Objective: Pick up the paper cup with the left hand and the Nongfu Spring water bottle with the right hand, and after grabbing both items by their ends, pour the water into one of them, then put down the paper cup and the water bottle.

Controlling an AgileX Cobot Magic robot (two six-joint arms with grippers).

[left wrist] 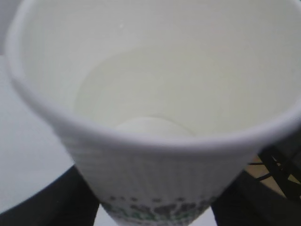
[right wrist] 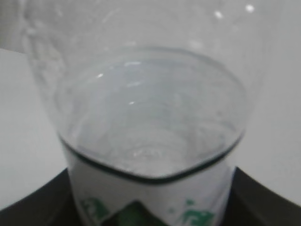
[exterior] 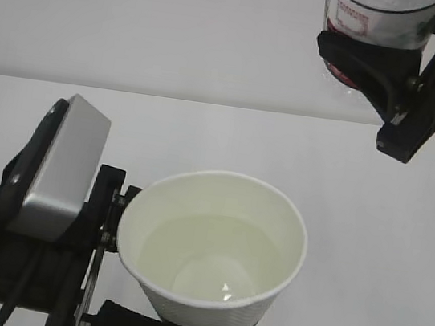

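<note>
Nearest me, my left hand (exterior: 116, 278) has its jaws closed around the lower wall of the small white tapered paper cup (exterior: 214, 248) with the rolled rim, held above the white bench (exterior: 370, 233); clear water (exterior: 212, 259) already sits in it (so I judge the pour done). Farther back and higher, my right hand (exterior: 395, 79) grips the clear ribbed plastic Nongfu Spring water bottle (exterior: 376, 15), upright, still part full. Setting both down remains.
</note>
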